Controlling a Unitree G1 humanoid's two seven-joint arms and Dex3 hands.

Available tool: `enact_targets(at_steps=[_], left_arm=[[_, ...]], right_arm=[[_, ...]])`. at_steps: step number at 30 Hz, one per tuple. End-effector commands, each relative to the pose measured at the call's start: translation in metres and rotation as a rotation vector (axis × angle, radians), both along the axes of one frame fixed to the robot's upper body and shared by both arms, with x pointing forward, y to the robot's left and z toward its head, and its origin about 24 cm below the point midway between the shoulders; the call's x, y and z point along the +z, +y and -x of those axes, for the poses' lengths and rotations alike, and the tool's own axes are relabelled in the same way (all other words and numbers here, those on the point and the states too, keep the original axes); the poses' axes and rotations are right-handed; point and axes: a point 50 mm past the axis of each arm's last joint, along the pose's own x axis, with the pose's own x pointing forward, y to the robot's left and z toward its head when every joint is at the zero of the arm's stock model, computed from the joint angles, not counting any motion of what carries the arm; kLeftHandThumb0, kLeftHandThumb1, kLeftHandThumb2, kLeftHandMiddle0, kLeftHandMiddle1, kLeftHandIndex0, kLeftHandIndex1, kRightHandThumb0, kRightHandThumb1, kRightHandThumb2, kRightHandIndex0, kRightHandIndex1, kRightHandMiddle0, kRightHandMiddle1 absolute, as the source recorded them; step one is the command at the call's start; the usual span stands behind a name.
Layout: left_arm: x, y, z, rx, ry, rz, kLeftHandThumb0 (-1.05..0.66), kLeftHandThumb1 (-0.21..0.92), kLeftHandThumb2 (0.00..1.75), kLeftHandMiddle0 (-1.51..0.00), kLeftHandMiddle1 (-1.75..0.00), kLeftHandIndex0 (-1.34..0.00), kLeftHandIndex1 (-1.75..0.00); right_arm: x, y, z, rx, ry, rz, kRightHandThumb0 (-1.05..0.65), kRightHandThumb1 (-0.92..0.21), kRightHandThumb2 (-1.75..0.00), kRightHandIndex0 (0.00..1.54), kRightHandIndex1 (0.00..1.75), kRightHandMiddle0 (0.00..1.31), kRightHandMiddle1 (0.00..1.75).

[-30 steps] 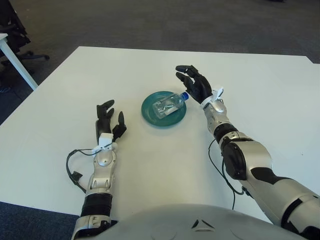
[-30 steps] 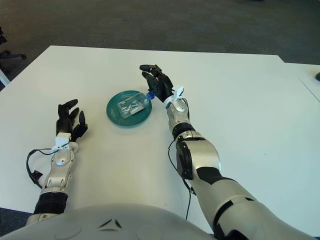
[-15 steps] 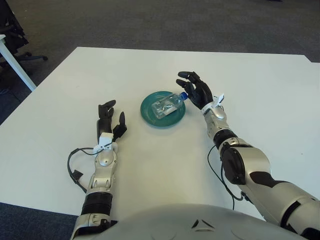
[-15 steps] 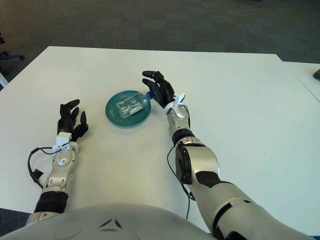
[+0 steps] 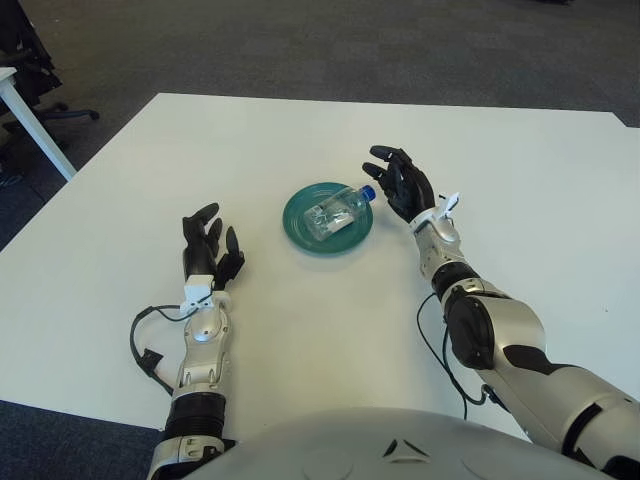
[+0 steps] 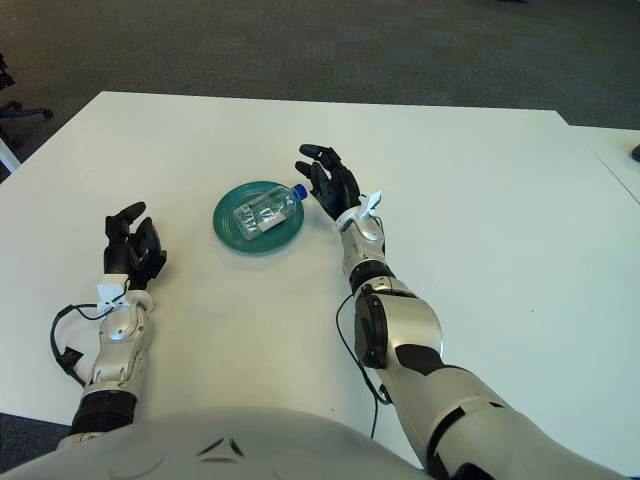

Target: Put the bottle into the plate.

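Right hand (image 5: 403,187), fingers spread, just beside bottle (image 5: 337,211) in plate (image 5: 300,232).

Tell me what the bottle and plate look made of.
Bottle: looks like clear thin plastic, the plate visible through it, glints on its body, blue cap. Plate: teal and smooth with a slight sheen along the rim; plastic or glazed ceramic, cannot tell which. Right hand shows open beside the cap.
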Motion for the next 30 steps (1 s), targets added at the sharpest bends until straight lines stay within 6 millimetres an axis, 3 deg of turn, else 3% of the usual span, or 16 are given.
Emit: enact_targets(at_steps=[1,13,23,30], left_arm=[[0.0,0.004,0.002,-0.023,-0.005,0.011,-0.62,0.92,0.61,-0.48,-0.29,-0.13,-1.01],[0.0,0.009,0.006,-0.08,0.014,0.041,-0.61,0.92,0.56,-0.49,-0.47,-0.15,-1.0],[-0.002,0.018,0.011,-0.077,0.063,0.014,-0.64,0.92,0.58,-0.47,-0.51,-0.15,-1.01],[-0.005,0.022,0.015,-0.062,0.078,-0.006,-0.7,0.92,0.66,-0.42,-0.5,-0.1,-1.01]], right_arm=[[-0.001,-0.005,0.001,-0.025,0.003,-0.01,-0.6,-0.79,-0.68,0.5,0.93,0.17,1.13],[-0.011,-0.021,0.006,-0.076,0.029,0.0,-0.6,-0.78,-0.73,0.51,1.01,0.16,1.13],[-0.014,-0.028,0.008,-0.122,0.044,0.017,-0.58,-0.76,-0.79,0.52,1.05,0.18,1.17],[-0.019,-0.038,0.008,-0.151,0.093,-0.015,-0.65,-0.89,-0.64,0.53,1.05,0.22,1.19]])
